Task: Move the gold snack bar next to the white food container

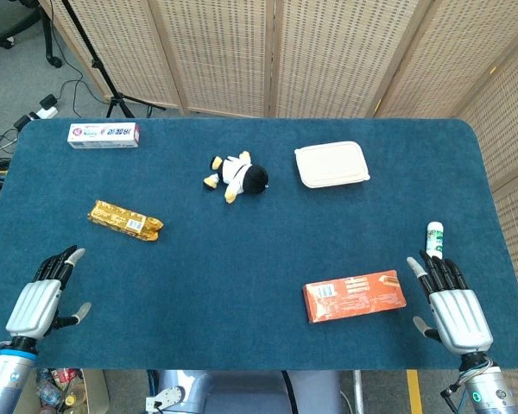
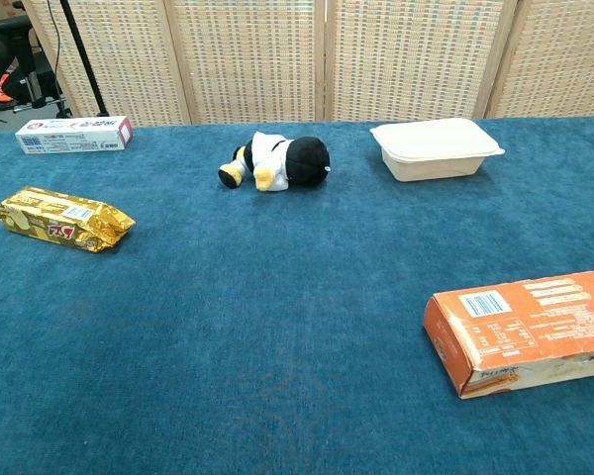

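The gold snack bar point(image 1: 125, 220) lies flat on the left side of the blue table, also visible in the chest view point(image 2: 65, 220). The white food container point(image 1: 331, 164) sits closed at the back right of centre, and the chest view shows it too point(image 2: 436, 148). My left hand point(image 1: 40, 302) hovers open at the front left corner, well below the bar. Near the front right corner my right hand point(image 1: 453, 308) is open, fingers stretched forward. Neither hand appears in the chest view.
A penguin plush point(image 1: 236, 177) lies between the bar and the container. An orange box point(image 1: 355, 296) rests front right, just left of my right hand. A small white tube point(image 1: 434, 239) stands beyond that hand. A toothpaste box point(image 1: 104, 134) lies back left.
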Tool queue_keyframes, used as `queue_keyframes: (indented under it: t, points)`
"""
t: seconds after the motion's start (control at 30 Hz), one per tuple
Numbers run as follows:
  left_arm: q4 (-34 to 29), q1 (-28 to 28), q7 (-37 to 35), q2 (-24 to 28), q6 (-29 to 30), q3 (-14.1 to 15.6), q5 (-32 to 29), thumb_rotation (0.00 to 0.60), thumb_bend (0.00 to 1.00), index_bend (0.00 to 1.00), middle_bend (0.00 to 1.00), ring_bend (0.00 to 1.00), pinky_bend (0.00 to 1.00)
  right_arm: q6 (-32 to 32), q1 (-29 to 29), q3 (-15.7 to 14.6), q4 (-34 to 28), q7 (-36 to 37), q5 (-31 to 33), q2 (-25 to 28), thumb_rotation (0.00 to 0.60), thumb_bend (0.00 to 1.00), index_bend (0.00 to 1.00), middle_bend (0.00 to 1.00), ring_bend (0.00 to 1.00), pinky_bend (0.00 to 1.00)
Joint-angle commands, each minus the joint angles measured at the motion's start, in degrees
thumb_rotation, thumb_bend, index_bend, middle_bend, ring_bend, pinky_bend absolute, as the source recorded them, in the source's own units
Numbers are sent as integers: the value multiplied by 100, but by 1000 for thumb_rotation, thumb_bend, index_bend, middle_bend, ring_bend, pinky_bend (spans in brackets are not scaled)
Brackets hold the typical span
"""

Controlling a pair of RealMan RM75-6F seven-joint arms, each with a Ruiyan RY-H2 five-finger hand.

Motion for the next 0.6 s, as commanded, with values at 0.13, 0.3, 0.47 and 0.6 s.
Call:
queue_keyframes:
  t: [0.13, 0.3, 0.47, 0.6]
  points:
    - [-347, -523, -1047, 590, -1077, -500, -1021, 600, 300, 0, 0, 0, 0, -6, -11, 3, 16, -56, 46, -20, 600, 234, 16, 0, 0, 55]
    - [-330, -912, -1962, 949, -2007, -838, -1620, 600, 300, 0, 0, 0, 0, -3, -27, -6, 24, -78, 63, -19, 600, 234, 16, 0, 0, 55]
    - [-149, -1255, -2760, 1189, -2881, -1146, -2123, 600, 300, 0, 0, 0, 0, 2, -33, -8, 26, -95, 59, -21, 600, 234, 16, 0, 0, 55]
    - [65, -1457, -3178, 1315, -3363, -1340, -2397, 600, 299, 0, 0, 0, 0, 4, -31, 1, 30, -102, 56, -32, 600, 234, 16, 0, 0, 55]
